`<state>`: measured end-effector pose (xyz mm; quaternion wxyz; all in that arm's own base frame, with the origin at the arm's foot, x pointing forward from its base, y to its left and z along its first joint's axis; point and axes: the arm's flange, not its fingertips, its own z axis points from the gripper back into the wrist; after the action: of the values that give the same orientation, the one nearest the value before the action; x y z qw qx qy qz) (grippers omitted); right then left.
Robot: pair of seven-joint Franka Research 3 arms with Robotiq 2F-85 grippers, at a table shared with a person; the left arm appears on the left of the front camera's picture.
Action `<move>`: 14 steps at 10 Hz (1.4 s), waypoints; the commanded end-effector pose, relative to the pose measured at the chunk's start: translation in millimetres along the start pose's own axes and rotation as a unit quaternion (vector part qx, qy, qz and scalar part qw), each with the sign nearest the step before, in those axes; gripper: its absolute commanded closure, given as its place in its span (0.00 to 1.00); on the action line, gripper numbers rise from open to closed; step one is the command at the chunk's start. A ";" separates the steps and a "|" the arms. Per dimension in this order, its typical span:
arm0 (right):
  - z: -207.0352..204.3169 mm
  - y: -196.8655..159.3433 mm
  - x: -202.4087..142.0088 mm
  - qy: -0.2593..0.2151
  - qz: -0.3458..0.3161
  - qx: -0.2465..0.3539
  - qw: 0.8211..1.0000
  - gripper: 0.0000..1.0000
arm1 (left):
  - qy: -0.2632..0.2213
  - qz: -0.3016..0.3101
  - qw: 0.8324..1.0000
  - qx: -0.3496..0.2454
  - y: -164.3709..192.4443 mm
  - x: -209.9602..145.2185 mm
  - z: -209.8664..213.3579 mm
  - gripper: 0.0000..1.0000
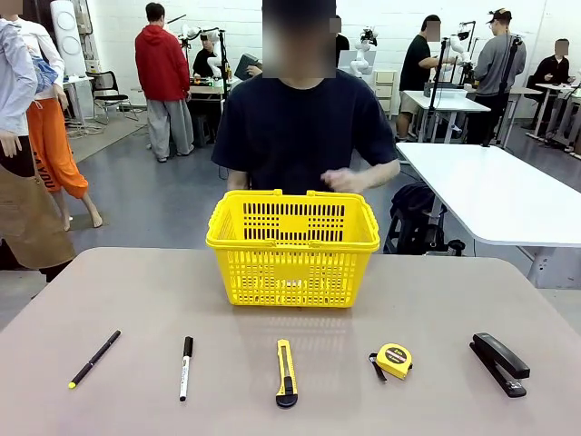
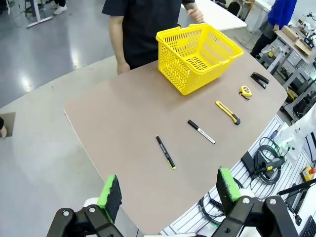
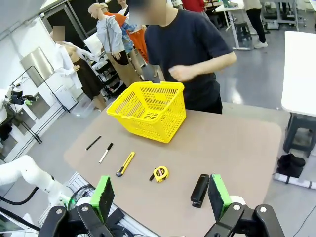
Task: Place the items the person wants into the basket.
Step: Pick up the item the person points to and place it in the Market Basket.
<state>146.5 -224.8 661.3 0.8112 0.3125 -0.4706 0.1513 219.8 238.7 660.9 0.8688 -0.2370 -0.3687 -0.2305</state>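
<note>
The table (image 1: pixel 136 309) has the person (image 1: pixel 304 127) standing at its far edge. Right in front of them sits the yellow basket (image 1: pixel 292 272), long side running left to right. Both the left gripper (image 2: pixel 169 186) and right gripper (image 3: pixel 160 190) hang with jaws spread wide, holding nothing. Along the near side, the stapler (image 1: pixel 498 363) lies far right, slanting toward the near-right. The utility knife (image 1: pixel 286 372) lies mid-row, yellow end toward the basket. The pen (image 1: pixel 93 360) lies far left, yellow tip pointing near-left.
</note>
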 end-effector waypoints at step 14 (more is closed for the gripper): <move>-1.7 0.2 -2.6 -0.004 0.004 0.012 1.000 0.00 | 0.002 -0.010 1.000 -0.001 -1.4 -1.0 0.9 0.00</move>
<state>146.5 -224.7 661.2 0.8112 0.3126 -0.4703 0.1517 218.6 237.8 661.5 0.8694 -0.2367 -0.3668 -0.2314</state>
